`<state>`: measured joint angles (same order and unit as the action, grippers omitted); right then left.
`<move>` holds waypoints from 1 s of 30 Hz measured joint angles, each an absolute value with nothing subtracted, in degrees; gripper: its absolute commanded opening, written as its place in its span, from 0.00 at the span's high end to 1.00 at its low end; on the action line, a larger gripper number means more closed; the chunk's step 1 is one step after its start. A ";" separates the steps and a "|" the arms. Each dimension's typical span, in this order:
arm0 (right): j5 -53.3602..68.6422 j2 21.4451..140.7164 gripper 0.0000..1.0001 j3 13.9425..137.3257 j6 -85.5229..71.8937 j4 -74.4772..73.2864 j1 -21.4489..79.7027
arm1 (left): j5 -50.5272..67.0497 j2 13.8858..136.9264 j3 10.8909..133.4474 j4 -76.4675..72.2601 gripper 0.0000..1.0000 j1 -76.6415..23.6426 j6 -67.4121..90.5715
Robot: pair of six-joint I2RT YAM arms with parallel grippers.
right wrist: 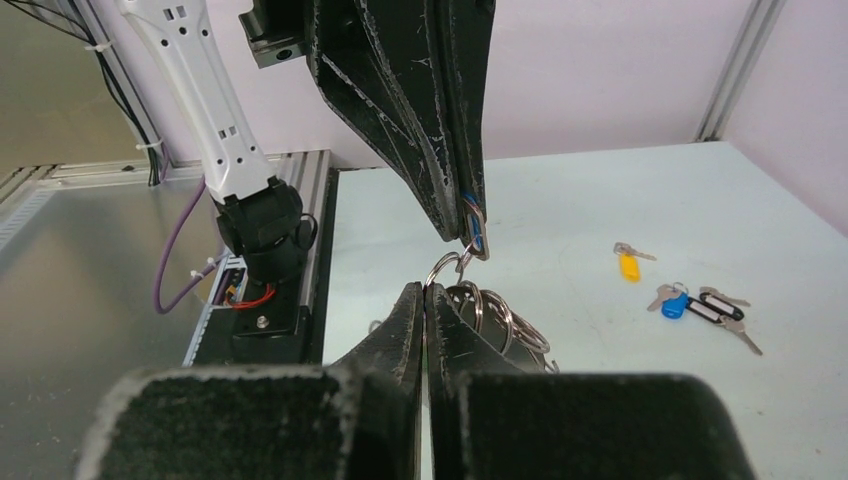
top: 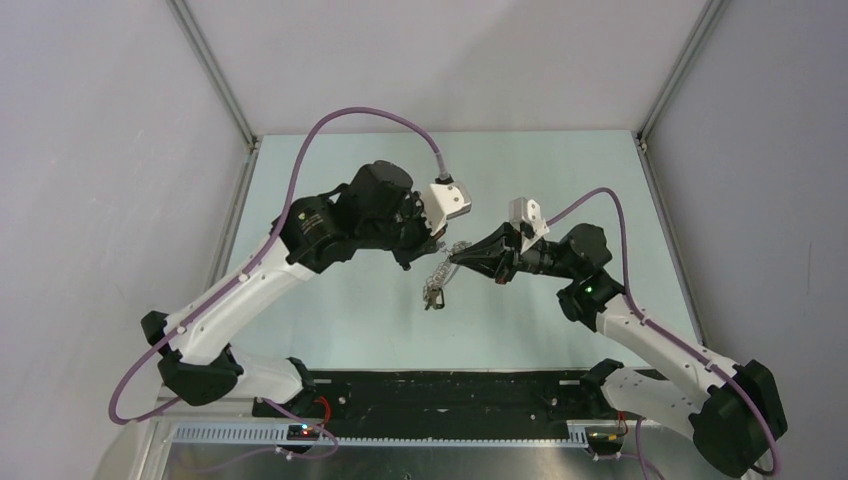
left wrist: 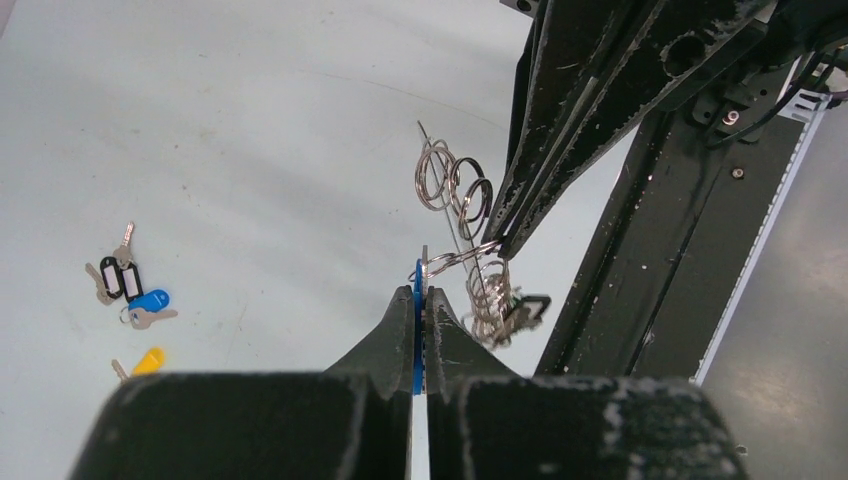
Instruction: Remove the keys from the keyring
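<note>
We note the left gripper [left wrist: 424, 290] clamped on a blue plastic-headed key [left wrist: 417, 320]; the silver wire-loop keyring [left wrist: 490, 300] hangs aloft at one o'clock from its tip, long axis twelve to six; the right gripper [left wrist: 507, 240], equally near, pinches one loop.

Keyring [left wrist: 488, 305], silver tangle of loops, aloft; loose keys [left wrist: 148, 300], blue, yellow, black heads, flat on table [left wrist: 260, 110].

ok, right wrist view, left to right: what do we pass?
Left arm base → left pincer → yellow key → loose blue key → black-tagged keys.
</note>
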<state>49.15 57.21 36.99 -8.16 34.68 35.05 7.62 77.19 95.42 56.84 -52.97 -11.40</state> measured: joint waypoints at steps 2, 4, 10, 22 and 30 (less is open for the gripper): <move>49.39 57.39 1.00 36.99 -8.47 34.79 35.07 | 7.33 77.19 95.42 57.04 1.00 -53.21 -11.75; 49.63 57.41 1.00 36.99 -8.60 34.92 35.09 | 7.05 77.19 95.42 57.10 1.00 -53.47 -12.12; 50.68 57.04 1.00 36.99 -7.81 35.33 35.31 | 7.60 77.17 95.42 57.06 1.00 -53.60 -12.69; 52.93 54.68 1.00 38.87 -3.68 33.89 35.68 | 11.11 76.47 95.42 55.13 1.00 -53.71 -13.02; 53.93 55.53 1.00 39.62 -4.97 34.13 36.36 | 12.27 76.12 95.42 55.00 1.00 -53.71 -13.58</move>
<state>53.93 55.53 39.62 -4.97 34.13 36.36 12.27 76.12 95.42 55.00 -53.71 -13.58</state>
